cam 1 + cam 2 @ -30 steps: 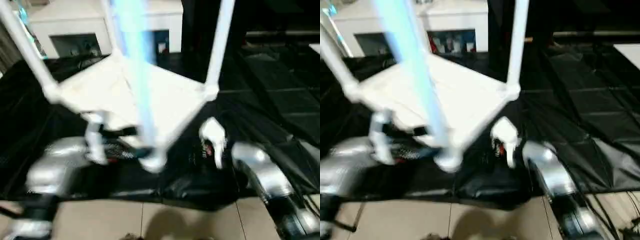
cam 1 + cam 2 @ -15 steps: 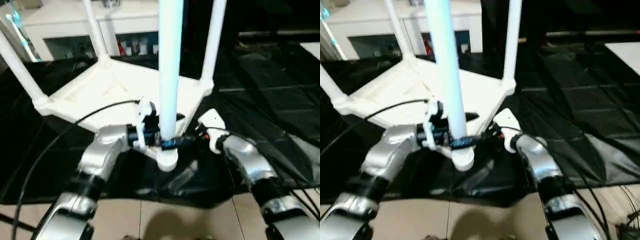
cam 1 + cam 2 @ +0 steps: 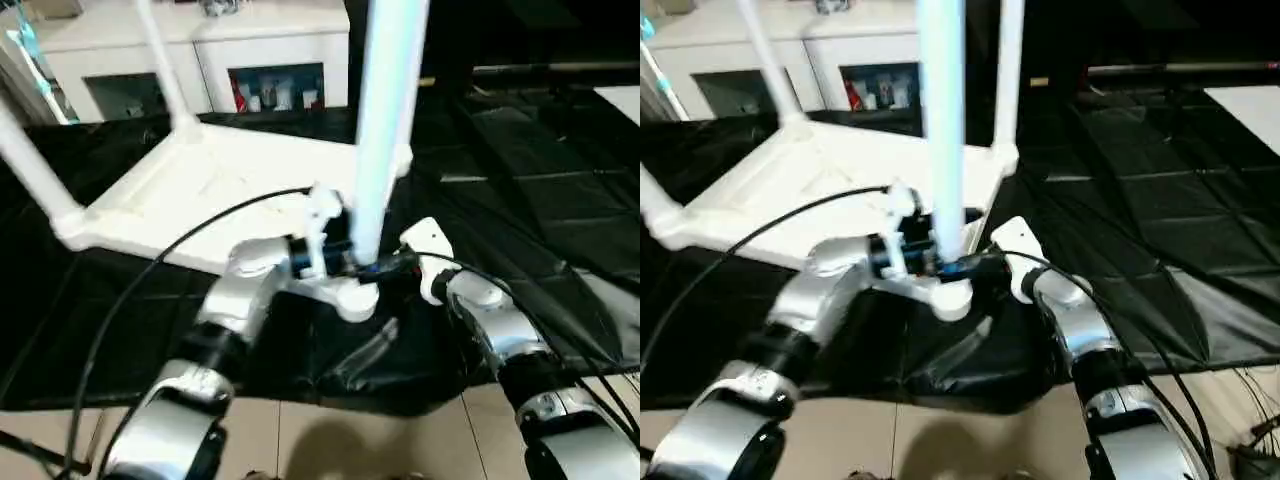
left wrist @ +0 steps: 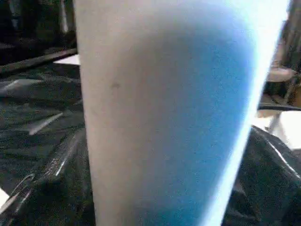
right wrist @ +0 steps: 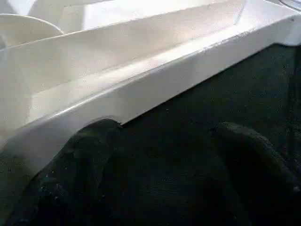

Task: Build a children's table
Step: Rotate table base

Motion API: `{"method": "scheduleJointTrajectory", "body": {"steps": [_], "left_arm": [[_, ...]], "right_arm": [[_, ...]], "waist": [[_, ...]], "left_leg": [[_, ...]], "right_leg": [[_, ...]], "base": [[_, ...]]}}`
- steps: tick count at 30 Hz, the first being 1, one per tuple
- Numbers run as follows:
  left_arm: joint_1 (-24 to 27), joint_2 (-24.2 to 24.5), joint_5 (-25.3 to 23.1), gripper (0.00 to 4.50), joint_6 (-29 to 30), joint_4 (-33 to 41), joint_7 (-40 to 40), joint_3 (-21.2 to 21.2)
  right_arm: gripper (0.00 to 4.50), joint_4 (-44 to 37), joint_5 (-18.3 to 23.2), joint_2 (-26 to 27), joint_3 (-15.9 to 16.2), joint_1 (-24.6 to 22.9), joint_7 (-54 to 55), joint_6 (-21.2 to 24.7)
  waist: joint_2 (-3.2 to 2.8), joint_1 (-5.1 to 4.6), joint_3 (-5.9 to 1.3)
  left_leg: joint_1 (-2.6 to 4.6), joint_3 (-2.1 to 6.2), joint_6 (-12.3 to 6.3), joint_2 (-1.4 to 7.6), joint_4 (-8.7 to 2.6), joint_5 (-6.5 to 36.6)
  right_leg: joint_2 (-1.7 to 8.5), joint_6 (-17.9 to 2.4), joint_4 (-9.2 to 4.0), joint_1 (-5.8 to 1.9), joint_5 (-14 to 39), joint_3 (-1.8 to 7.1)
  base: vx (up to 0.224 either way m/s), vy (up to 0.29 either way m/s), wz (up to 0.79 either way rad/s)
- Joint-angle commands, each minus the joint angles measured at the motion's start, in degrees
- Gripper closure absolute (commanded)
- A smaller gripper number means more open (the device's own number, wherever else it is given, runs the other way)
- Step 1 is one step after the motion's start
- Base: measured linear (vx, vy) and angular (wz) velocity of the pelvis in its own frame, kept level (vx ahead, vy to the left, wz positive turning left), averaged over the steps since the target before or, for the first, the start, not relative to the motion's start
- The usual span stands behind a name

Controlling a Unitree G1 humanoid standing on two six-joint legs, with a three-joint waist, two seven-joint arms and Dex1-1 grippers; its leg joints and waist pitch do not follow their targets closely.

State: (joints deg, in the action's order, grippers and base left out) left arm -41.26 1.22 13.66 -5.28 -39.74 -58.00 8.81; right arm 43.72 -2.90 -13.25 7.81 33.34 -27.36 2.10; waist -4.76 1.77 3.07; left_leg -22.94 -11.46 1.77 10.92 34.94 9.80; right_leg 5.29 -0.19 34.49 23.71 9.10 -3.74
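Table top [image 3: 200, 190], white, inverted on the black-covered worktop [image 3: 520, 200]; lies toward the worktop's near edge and left side, raised rim uppermost. Stands turned, one rounded corner socket [image 3: 355, 297] pointing at the near edge.

Near leg [image 3: 385, 120]: white tapered tube, seated in that socket, rising steeply and leaning slightly to the right. Left leg [image 3: 30, 165], at the corner nearest the worktop's left edge, leans outward. Far leg [image 3: 160, 60] and rear leg [image 3: 1008, 70] rise from the two corners toward the worktop's far edge.

Left hand [image 3: 345, 262]: set low on the near leg, just above the socket, black fingers on either side of the tube, closed wide around it. In the left wrist view, the tube seen close up with crumpled black cover behind.

Right hand [image 3: 400, 265]: just right of the same socket, over the worktop's near edge, spread wide and holding nothing. In the right wrist view, dark fingers [image 5: 249, 155] well apart over black cover, the top's white rim just ahead.

Black cable [image 3: 150, 270] arcs over the left forearm. White cabinet [image 3: 270, 45] beyond the far edge.
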Motion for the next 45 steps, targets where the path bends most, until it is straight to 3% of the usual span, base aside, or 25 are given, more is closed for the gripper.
{"method": "scheduleJointTrajectory", "body": {"steps": [1, 4, 7, 11, 14, 18, 19, 21, 24, 26, 28, 31, 32, 36, 41, 43, 45], "left_arm": [[-2.1, -1.9, -2.5, 0.02, -1.1, -1.9, 3.1, 2.2], [-3.9, -1.3, -6.5, 0.02, -2.9, -6.4, 8.8, 2.4], [-5.1, -0.4, -7.5, 0.02, -4.1, -9.2, 10.5, 1.5], [-2.9, 3.6, -4.9, 0.02, -1.9, -6.0, -1.3, 1.7], [-1.1, 6.2, -4.6, 0.02, 0.1, -4.0, -7.3, 3.2], [0.2, 10.1, -5.5, 0.02, 1.5, -3.4, -12.2, 5.0], [0.0, 10.8, -6.2, 0.02, 0.9, -4.0, -12.3, 5.2], [-0.4, 12.0, -7.4, 0.02, 0.6, -5.2, -12.0, 5.3], [-1.8, 16.5, -13.3, 0.02, -0.9, -8.2, -11.3, 7.9], [-2.2, 17.1, -13.9, 0.02, -1.2, -9.0, -10.9, 8.3], [-2.6, 17.2, -14.1, 0.02, -1.3, -9.6, -9.9, 8.2], [-3.8, 17.3, -16.0, 0.02, -2.5, -11.5, -7.7, 9.1], [-4.1, 17.1, -16.5, 0.29, -2.8, -12.0, -7.1, 9.1], [-5.5, 15.4, -16.2, 0.54, -4.1, -14.5, -4.8, 7.8], [-6.7, 14.7, -18.3, 0.87, -5.7, -17.3, -4.2, 9.1], [-7.0, 14.8, -19.2, 1.21, -5.7, -17.8, -4.0, 9.9], [-8.0, 14.9, -20.7, 1.34, -6.2, -19.7, -2.4, 10.5]], "right_arm": [[0.54, -0.6, 0.0, 4.2, 3.3, 0.9, -1.5, -2.1], [0.54, 1.2, -0.4, 3.5, 1.4, 1.8, 1.6, -2.9], [0.54, 1.6, 0.3, 2.6, -0.7, 2.4, 2.7, -3.6], [0.54, -0.6, 2.7, -1.1, -3.7, 2.0, -0.4, -4.8], [0.54, -2.1, 3.5, -2.5, -3.8, 1.2, -3.2, -5.5], [0.54, -4.6, 4.1, -5.3, -3.5, -0.3, -8.0, -5.9], [0.54, -5.2, 4.0, -6.0, -3.3, -0.7, -9.0, -5.8], [0.54, -6.3, 3.8, -7.5, -2.8, -1.3, -11.0, -5.3], [0.54, -11.4, 2.7, -12.8, -0.3, -4.6, -17.4, -3.3], [0.54, -12.4, 2.3, -14.1, -0.1, -5.3, -18.3, -2.9], [0.54, -13.4, 2.3, -14.8, -0.1, -5.9, -19.4, -2.5], [0.54, -17.0, 3.4, -15.7, 0.3, -7.6, -22.3, -1.2], [0.54, -18.9, 3.9, -16.0, 0.6, -8.4, -23.4, -0.5], [0.54, -24.4, 5.8, -16.6, 2.0, -10.6, -25.8, 1.9], [0.54, -28.6, 5.9, -16.4, 3.2, -12.3, -27.9, 4.3], [0.54, -29.0, 5.7, -16.4, 3.3, -12.3, -27.9, 4.5], [0.54, -30.9, 6.1, -16.7, 3.3, -12.6, -28.0, 6.0]], "waist": [[1.23, 0.68, -4.79], [1.3, 0.51, -4.72], [1.13, 0.67, -4.57], [1.36, 1.0, -4.66], [1.13, 1.16, -4.62], [0.89, 1.81, -4.76], [0.55, 1.99, -4.74], [0.65, 2.15, -4.65], [0.72, 2.3, -4.61], [0.75, 2.4, -4.46], [0.57, 2.46, -4.46], [0.77, 2.49, -4.42], [0.62, 2.61, -4.42], [0.84, 2.74, -4.45], [0.67, 2.89, -4.52], [0.52, 3.0, -4.58], [0.67, 3.11, -4.47]], "left_leg": [[0.89, 1.02, -6.4, 1.65, -3.36, 8.9], [1.05, 0.98, -6.28, 1.59, -3.4, 10.0], [1.29, 1.0, -5.17, 1.57, -3.52, 11.9], [0.97, 1.06, -5.43, 1.67, -3.58, 11.4], [1.2, 0.86, -6.37, 1.76, -3.43, 10.9], [1.33, 0.94, -6.35, 1.99, -3.5, 10.5], [1.41, 1.0, -6.01, 2.03, -3.54, 10.8], [1.66, 0.93, -5.43, 2.04, -3.62, 12.0], [1.55, 1.09, -4.72, 2.0, -3.8, 12.9], [1.54, 1.1, -4.33, 1.93, -3.87, 13.5], [1.6, 1.06, -3.71, 1.87, -3.84, 14.0], [1.46, 1.14, -3.83, 1.9, -3.88, 14.6], [1.43, 1.23, -3.96, 1.94, -3.89, 14.5], [1.21, 1.26, -4.6, 1.88, -3.85, 13.6], [1.21, 1.34, -4.7, 1.87, -3.87, 13.6], [1.31, 1.41, -4.4, 1.99, -3.9, 13.7], [1.35, 1.34, -4.18, 1.92, -3.91, 14.2]], "right_leg": [[2.8, -15.0, -3.5, -3.64, 9.1, 1.58], [2.68, -14.6, -3.81, -3.43, 10.4, 1.57], [2.8, -14.0, -4.31, -3.31, 13.5, 1.55], [2.96, -14.4, -4.03, -3.63, 13.2, 1.48], [2.74, -14.9, -3.8, -3.24, 11.7, 1.6], [2.72, -15.4, -3.45, -3.18, 10.2, 1.6], [2.7, -15.4, -3.35, -3.11, 10.2, 1.61], [2.63, -15.1, -3.56, -2.98, 10.6, 1.67], [2.69, -14.3, -3.66, -3.23, 11.6, 1.68], [2.75, -13.4, -3.81, -3.2, 13.0, 1.76], [2.87, -13.4, -4.06, -3.12, 14.5, 1.75], [2.91, -13.3, -4.22, -3.12, 15.3, 1.7], [2.93, -13.0, -4.13, -3.19, 15.2, 1.7], [2.94, -12.9, -4.24, -3.24, 14.8, 1.65], [2.81, -12.7, -4.33, -3.1, 14.5, 1.59], [2.97, -12.9, -4.21, -3.08, 14.3, 1.64], [2.88, -12.8, -4.4, -3.01, 14.7, 1.68]], "base": [[0.0, 0.0, 0.0], [0.0, 0.0, 0.0], [0.0, 0.0, 0.0], [0.0, 0.0, 0.0], [0.0, 0.0, 0.0], [0.0, 0.0, 0.0], [0.0, 0.0, 0.0], [0.0, 0.0, 0.0], [0.0, 0.0, 0.0], [0.0, 0.0, 0.0], [0.0, 0.0, 0.0], [0.0, 0.0, 0.0], [0.0, 0.0, 0.0], [0.0, 0.0, 0.0], [0.0, 0.0, 0.0], [0.0, 0.0, 0.0], [0.0, 0.0, 0.0]]}}
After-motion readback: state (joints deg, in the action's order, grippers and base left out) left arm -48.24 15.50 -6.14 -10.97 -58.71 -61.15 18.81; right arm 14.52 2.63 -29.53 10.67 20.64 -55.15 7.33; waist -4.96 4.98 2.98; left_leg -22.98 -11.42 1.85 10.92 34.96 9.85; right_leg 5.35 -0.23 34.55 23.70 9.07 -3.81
